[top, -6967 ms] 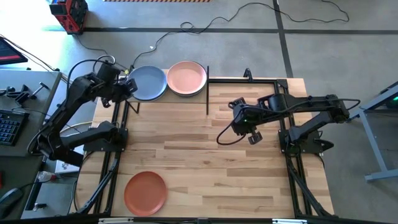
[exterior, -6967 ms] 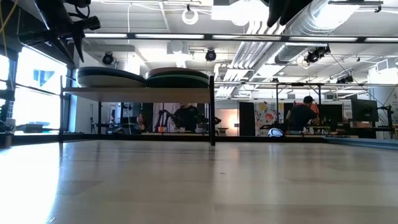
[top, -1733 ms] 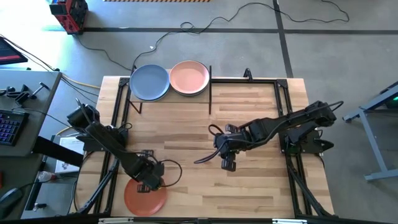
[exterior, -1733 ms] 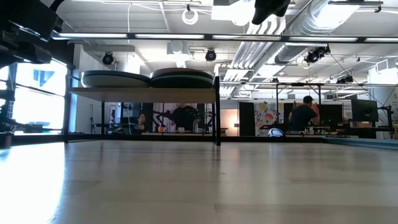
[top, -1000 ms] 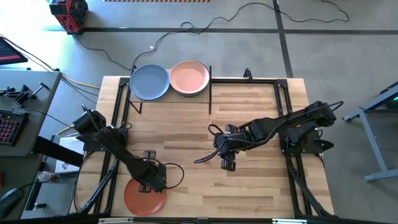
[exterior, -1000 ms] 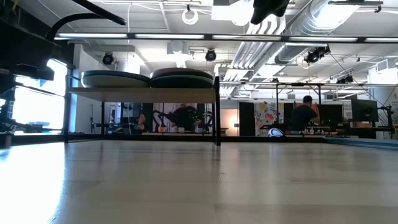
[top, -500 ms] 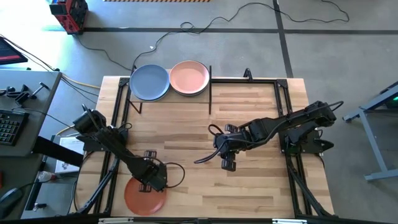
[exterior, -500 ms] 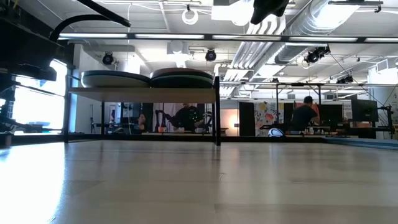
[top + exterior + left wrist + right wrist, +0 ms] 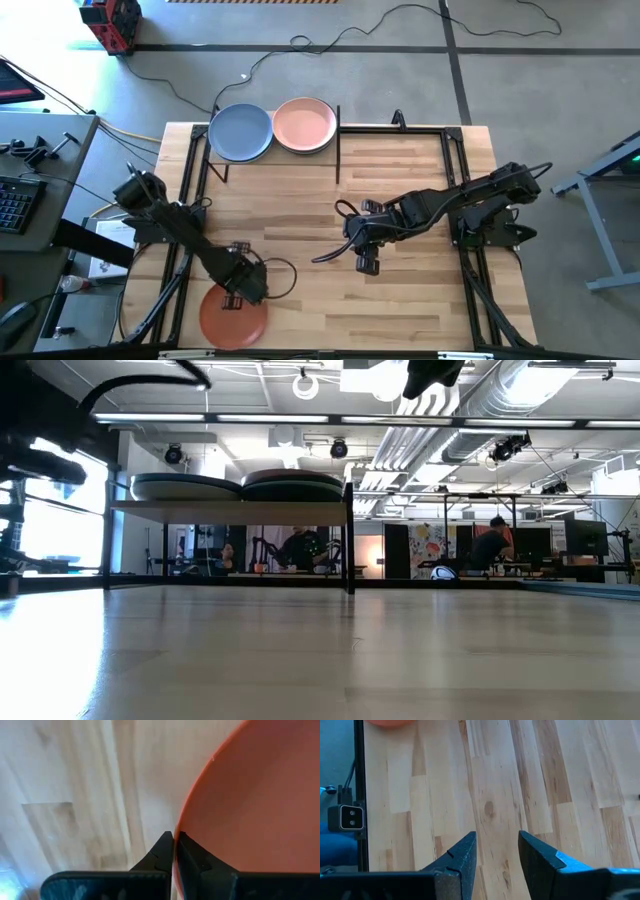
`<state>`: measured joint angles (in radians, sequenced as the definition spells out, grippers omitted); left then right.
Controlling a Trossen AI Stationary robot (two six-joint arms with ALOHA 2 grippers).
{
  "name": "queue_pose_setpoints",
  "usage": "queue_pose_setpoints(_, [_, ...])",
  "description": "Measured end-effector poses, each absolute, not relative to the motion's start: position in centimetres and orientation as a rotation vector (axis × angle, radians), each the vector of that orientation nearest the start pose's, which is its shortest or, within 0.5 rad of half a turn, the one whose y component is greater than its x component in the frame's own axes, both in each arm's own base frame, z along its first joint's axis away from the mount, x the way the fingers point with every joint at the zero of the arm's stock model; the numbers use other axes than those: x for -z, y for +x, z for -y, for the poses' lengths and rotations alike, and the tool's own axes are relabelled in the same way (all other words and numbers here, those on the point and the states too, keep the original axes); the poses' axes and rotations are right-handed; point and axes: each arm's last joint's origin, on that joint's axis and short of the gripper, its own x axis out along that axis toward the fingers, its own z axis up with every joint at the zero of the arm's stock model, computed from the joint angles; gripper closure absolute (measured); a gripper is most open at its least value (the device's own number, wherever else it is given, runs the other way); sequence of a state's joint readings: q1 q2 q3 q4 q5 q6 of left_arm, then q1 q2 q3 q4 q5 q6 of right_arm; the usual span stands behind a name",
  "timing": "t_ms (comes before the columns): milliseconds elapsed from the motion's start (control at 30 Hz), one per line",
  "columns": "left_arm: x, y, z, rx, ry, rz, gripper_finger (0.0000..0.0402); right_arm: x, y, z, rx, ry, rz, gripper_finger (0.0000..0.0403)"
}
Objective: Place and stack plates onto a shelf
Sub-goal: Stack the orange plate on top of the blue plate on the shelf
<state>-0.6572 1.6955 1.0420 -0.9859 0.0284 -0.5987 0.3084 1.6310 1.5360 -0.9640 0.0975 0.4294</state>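
Observation:
A terracotta orange plate lies flat at the table's near left. My left gripper stands over the plate's far rim, pointing down, shut on it. The plate fills the right of the left wrist view. On the shelf at the far left sit a blue plate and a pink plate, each on top of a stack, as the low view shows. My right gripper hangs open above the table's middle, over bare wood. My left gripper pinches the orange plate's far rim between its two fingers, one finger outside the rim and one inside. The fingers come from above, pointing down. The plate appears to lie flat on the table.
Black frame rails run along the table's left and right sides. The shelf's black upright stands beside the pink plate. Bare planks stretch between the shelf and the orange plate.
My left gripper has come down to the orange plate's far rim and has shut on it. The plate has not moved.

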Motion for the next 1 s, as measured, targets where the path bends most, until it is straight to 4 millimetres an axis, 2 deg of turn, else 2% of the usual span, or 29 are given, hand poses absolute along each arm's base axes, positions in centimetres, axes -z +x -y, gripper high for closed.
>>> queue_pose_setpoints(400, [-22.5, 21.9, 12.8, -0.073, -0.156, -1.432, 0.0401, -31.9, 31.8, -9.8, 0.035, 0.176, -1.052, 0.0279])
queue_pose_setpoints(767, [-27.0, 19.8, 6.7, -0.306, -0.407, -1.292, 0.0401, -32.0, 31.9, -9.5, 0.112, 0.130, -1.020, 0.0279])
queue_pose_setpoints(1000, [-29.1, 18.2, 2.9, -0.431, -0.571, -1.180, 0.0401, -32.0, 32.4, -7.6, 0.146, 0.086, -1.015, 0.0279])
